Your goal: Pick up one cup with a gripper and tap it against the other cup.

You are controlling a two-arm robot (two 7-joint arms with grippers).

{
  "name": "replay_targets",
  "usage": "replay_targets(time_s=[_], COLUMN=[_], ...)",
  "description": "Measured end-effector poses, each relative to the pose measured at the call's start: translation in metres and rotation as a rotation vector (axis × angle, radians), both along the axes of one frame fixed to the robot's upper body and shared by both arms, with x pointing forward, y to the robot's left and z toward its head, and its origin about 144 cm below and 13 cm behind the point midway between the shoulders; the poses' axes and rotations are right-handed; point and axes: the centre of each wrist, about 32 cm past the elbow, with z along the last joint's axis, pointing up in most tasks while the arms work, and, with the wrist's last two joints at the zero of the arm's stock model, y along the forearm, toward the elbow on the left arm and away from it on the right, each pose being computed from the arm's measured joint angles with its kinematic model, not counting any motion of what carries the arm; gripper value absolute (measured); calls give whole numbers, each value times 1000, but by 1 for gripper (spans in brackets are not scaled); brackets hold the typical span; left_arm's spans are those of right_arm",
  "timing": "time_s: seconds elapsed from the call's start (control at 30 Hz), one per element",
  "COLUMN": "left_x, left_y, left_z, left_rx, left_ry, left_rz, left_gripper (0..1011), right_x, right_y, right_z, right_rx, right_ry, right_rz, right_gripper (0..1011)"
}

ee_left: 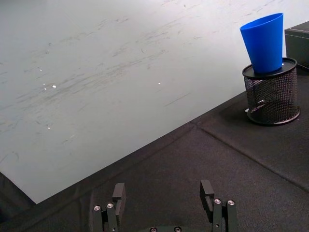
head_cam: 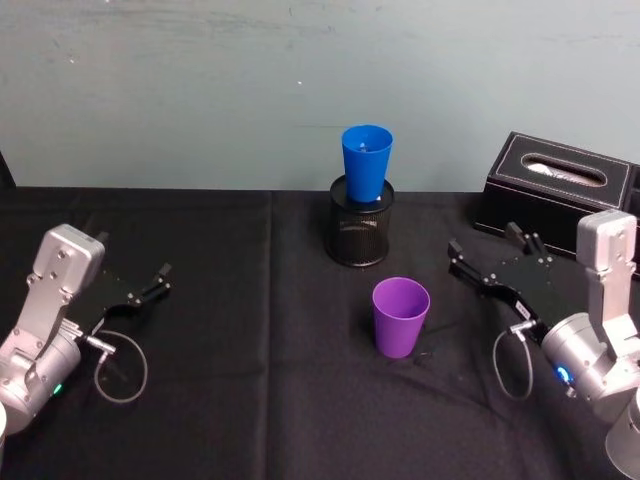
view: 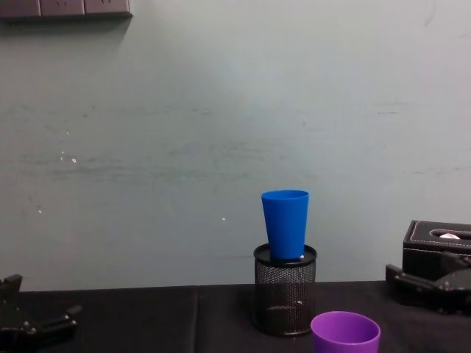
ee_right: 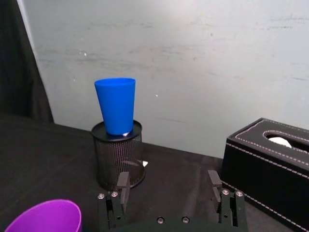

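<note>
Across the lower two thirds of the head view a black cloth (head_cam: 250,330) is covering the table, creased in faint seams, and behind it a pale grey-green wall (head_cam: 200,90) with scuffs and small white flecks is filling the upper frame; in the chest view a strip of wall sockets (view: 66,7) is sitting at the upper left corner. Near the centre of the head view the purple cup (head_cam: 400,317) is standing upright and mouth-up on the cloth, free of both grippers. Just behind it, toward upper centre, the blue cup (head_cam: 366,163) is resting upright on the flat, closed top of an upturned black mesh pen holder (head_cam: 360,233). At the upper right a black tissue box (head_cam: 555,190) with pale stitching is lying near the table's back edge. The right gripper (head_cam: 484,258) is hanging just above the cloth at right of centre, its fingers spread wide and holding nothing, pointing toward the cups and well apart from the purple one. The left gripper (head_cam: 157,283) is sitting low at the left edge, fingers likewise spread wide and empty, with a grey cable (head_cam: 120,365) looping beside its wrist.
</note>
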Motion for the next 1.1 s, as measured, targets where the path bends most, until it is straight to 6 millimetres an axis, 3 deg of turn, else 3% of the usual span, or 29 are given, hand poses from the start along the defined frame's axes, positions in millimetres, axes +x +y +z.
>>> replay_targets(time_s=[0.47, 1.1], left_x=[0, 0], left_y=[0, 0], left_z=[0, 0], left_rx=[0, 0], left_ry=[0, 0], left_rz=[0, 0], left_gripper=[1011, 1011], right_x=[0, 0], right_y=[7, 6], right_z=[-23, -23], right_rx=[-50, -47], right_ry=[35, 32], right_rz=[-18, -18], right_gripper=[1003, 1003])
